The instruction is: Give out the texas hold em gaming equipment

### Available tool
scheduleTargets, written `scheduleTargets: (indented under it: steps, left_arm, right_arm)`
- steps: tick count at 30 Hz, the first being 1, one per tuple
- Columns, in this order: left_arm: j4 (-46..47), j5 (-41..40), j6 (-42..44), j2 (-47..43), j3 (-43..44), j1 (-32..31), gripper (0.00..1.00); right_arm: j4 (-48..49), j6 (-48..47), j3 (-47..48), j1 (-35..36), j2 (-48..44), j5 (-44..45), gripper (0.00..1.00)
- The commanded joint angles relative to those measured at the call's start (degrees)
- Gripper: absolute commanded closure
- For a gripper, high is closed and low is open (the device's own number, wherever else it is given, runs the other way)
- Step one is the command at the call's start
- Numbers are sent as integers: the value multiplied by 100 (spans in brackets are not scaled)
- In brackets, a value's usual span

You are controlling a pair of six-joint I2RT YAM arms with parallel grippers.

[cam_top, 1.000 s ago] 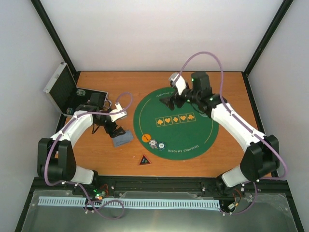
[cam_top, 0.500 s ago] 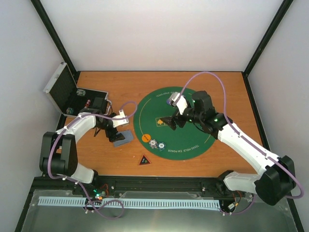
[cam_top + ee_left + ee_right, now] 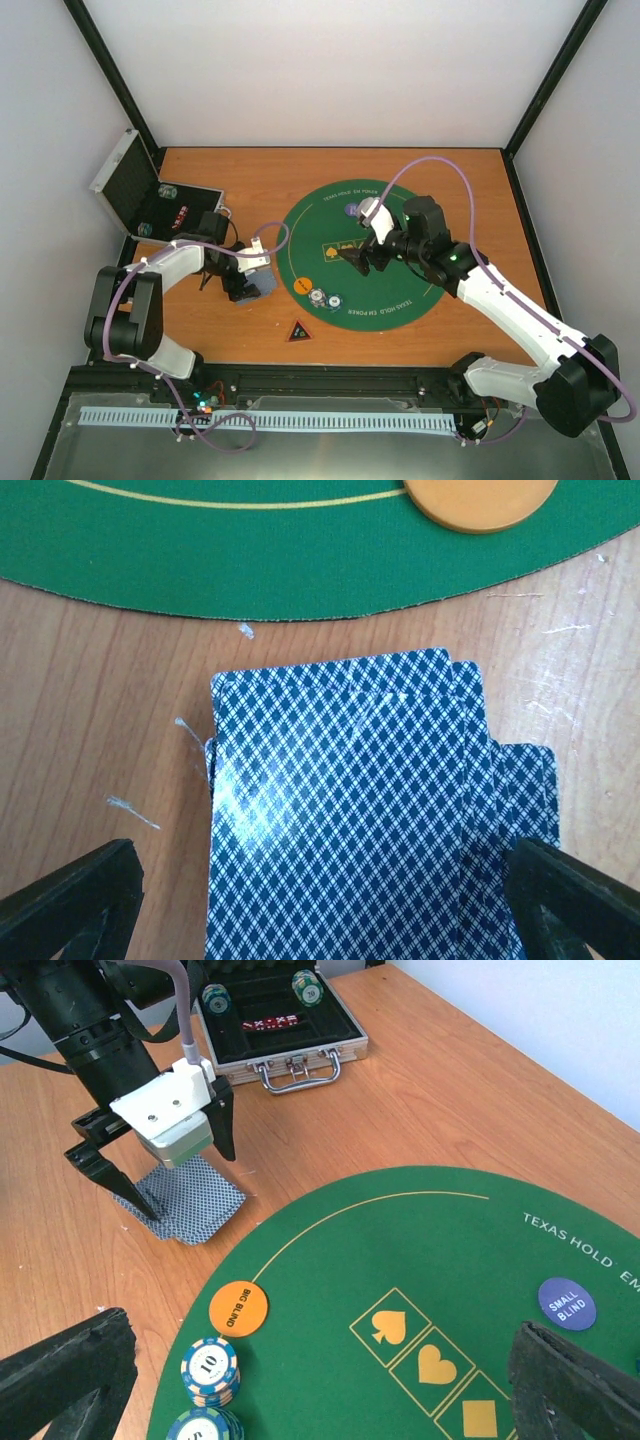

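Observation:
A small pile of blue-backed playing cards (image 3: 350, 820) lies on the wood just off the green mat's left edge (image 3: 266, 289). My left gripper (image 3: 320, 905) is open, its fingers straddling the pile; it also shows from above (image 3: 248, 287) and in the right wrist view (image 3: 150, 1185). My right gripper (image 3: 320, 1380) is open and empty above the mat's middle (image 3: 358, 258). An orange "big blind" disc (image 3: 238, 1308) and two chip stacks (image 3: 210, 1370) sit at the mat's near left. A purple "small blind" disc (image 3: 352, 210) lies on the far part. A dark red-edged triangle (image 3: 298, 331) lies on the wood.
The round green mat (image 3: 400, 300) with five card-suit boxes fills the table's middle. The open silver case (image 3: 150, 205) stands at the far left, with chips inside (image 3: 305, 985). Black frame posts rise at the back corners.
My right gripper has moved from the mat's far edge toward its middle, and the purple disc now lies on the far part. My left gripper has moved down over the cards.

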Motion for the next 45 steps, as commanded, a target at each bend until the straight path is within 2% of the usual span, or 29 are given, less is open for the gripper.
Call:
scheduleTargets:
  steps: [1,15,21,30,45]
  left_arm:
    - [-55,251,200,47,31,-47,0]
    - [-802,481,292,-51,527,-44,0]
    - [-507,111,218,96,243,-48,0]
    - [-293,162,207,50,136,-50,0]
    - [-821,491,237,110,511,-50,0]
  right_arm:
    - [-11,10,-112,61,-241,44,0]
    - [-121,-24,-29,62,-150,51,0]
    - [-113,-16,-74,62,-175,27,0]
    - [-151,-15,-120,61,-258,-19,0]
    - [-274,-11,-121,62,-289,-64,0]
